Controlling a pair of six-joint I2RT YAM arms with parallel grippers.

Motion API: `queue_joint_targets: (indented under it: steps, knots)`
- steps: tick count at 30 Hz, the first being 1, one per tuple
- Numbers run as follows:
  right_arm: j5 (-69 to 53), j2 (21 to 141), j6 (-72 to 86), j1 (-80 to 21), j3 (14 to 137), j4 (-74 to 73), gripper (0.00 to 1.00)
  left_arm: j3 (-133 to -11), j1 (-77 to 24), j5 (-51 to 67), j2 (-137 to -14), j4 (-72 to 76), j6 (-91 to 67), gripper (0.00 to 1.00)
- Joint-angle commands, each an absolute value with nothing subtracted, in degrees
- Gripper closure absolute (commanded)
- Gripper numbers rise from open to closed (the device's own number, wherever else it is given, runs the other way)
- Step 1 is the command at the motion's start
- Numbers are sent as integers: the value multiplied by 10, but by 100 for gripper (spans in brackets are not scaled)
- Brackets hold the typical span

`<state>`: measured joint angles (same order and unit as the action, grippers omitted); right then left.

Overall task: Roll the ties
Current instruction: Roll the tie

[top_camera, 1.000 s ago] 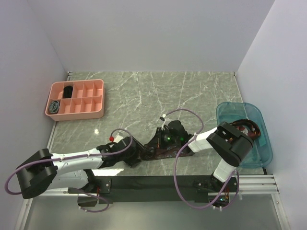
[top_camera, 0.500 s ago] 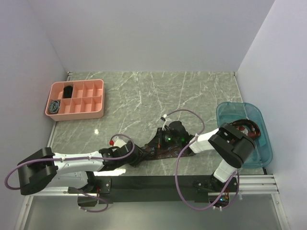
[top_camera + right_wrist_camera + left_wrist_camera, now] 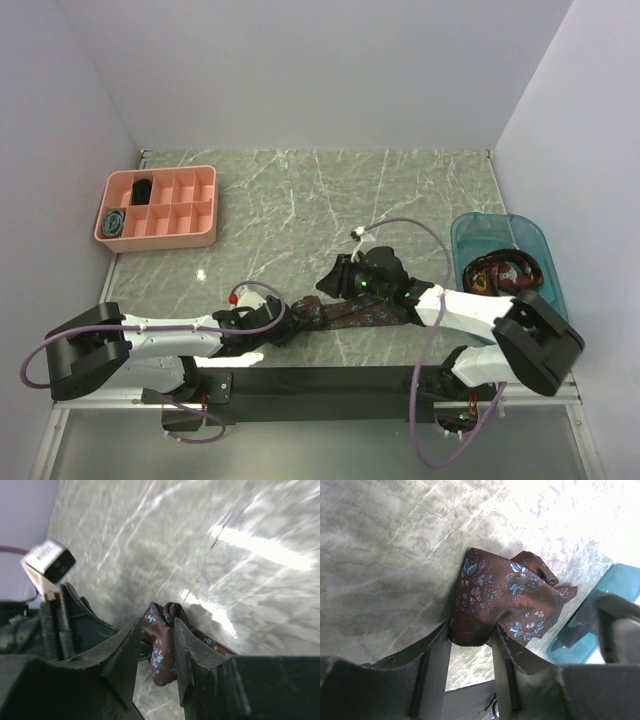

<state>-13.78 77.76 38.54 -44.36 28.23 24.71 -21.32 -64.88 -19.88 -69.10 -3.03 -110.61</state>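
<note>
Left wrist, maroon floral tie [image 3: 495,600], crumpled

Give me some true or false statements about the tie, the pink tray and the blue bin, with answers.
1. The maroon floral-patterned fabric necktie lies on the grey marble table, near the arms. True.
2. The pink plastic compartment tray sits at the table's right side. False: it is at the left; the clear teal plastic bin is at the right.
3. Necktie fabric sits between the fingers of the left claw but not the right claw. True.
4. The teal bin is empty. False: bunched dark ties lie in it.
5. Every tray compartment is empty. False: a black coil and a grey coil fill two.
</note>
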Motion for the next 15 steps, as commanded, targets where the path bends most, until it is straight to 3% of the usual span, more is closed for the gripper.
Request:
queue_joint_targets:
  steps: [1,7,15]
  knots:
    - [-56,725,373,-438,301,153,59,-232,-651,-228,-706,-69,-1103,57]
    - [-6,703,457,-423,261,75,68,-255,-651,-236,-719,-80,-1088,54]
    - [-37,704,531,-405,223,38,66,-256,-652,-245,-721,-76,-1080,53]
